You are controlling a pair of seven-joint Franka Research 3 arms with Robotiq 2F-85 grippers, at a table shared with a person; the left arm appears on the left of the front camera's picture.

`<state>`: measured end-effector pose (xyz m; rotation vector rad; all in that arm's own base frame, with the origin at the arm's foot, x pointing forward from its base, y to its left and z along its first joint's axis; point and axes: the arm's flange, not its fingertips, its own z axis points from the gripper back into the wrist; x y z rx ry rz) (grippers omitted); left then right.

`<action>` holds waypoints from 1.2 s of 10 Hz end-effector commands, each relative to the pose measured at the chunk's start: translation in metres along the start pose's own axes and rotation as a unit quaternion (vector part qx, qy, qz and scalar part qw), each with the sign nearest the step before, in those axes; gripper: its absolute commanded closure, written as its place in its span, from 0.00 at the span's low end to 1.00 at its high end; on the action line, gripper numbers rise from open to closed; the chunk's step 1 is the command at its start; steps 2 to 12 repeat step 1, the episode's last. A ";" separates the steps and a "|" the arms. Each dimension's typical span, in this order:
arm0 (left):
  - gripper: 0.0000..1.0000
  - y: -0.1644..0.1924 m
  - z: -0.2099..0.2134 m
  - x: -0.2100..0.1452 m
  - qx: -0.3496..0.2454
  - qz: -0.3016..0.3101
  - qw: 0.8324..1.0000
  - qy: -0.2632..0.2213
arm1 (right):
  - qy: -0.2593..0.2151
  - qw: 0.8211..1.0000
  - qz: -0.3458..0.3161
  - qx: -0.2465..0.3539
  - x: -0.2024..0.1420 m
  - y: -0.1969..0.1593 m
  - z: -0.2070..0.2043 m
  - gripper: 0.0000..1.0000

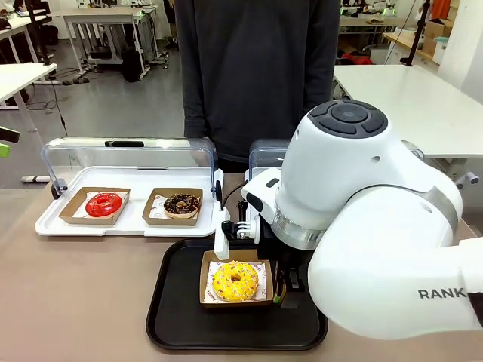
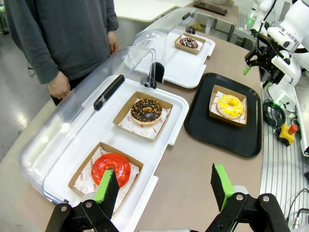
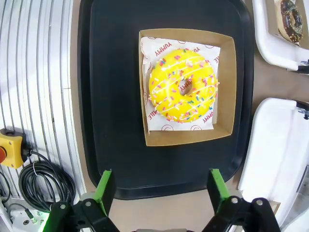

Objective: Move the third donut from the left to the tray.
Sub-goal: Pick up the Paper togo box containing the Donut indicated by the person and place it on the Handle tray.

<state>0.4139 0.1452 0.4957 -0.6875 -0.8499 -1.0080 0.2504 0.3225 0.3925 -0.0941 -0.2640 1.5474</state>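
Right end effector [image 3: 160, 193] hangs over the black tray [image 3: 111, 96], its green-padded fingers spread wide with nothing between them, just off the near edge of the yellow donut [image 3: 182, 84]. That donut sits in its brown cardboard holder [image 3: 227, 87] toward the middle of the tray, which lies on the table [image 1: 75, 302] near the robot's edge. Left end effector [image 2: 164, 186] also stands open and empty, poised above the near corner of a white tray [image 2: 159, 145]. This white tray, its clear lid [image 2: 72, 130] tipped back, carries a red donut [image 2: 111, 169] and a chocolate donut [image 2: 146, 110]. A person [image 1: 256, 68] in a dark grey top stands at the far edge.
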 end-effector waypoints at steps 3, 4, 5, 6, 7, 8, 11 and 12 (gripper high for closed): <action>0.00 -0.002 0.001 0.001 -0.004 0.001 1.000 0.000 | 0.003 1.000 -0.010 -0.017 0.003 0.000 -0.004 0.00; 0.00 -0.002 0.001 0.001 -0.004 0.001 1.000 0.000 | 0.003 1.000 -0.010 -0.017 0.003 0.000 -0.004 0.00; 0.00 -0.002 0.001 0.001 -0.004 0.001 1.000 0.000 | 0.003 1.000 -0.010 -0.017 0.003 0.000 -0.004 0.00; 0.00 -0.002 0.001 0.001 -0.004 0.001 1.000 0.000 | 0.003 1.000 -0.010 -0.017 0.003 0.000 -0.004 0.00; 0.00 -0.002 0.001 0.001 -0.004 0.001 1.000 0.000 | 0.003 1.000 -0.010 -0.017 0.003 0.000 -0.004 0.00; 0.00 -0.002 0.001 0.001 -0.004 0.001 1.000 0.000 | 0.003 1.000 -0.010 -0.017 0.003 0.000 -0.004 0.00; 0.00 -0.002 0.001 0.001 -0.004 0.001 1.000 0.000 | 0.003 1.000 -0.010 -0.017 0.003 0.000 -0.004 0.00; 0.00 -0.002 0.001 0.001 -0.004 0.001 1.000 0.000 | 0.003 1.000 -0.010 -0.017 0.003 0.000 -0.004 0.00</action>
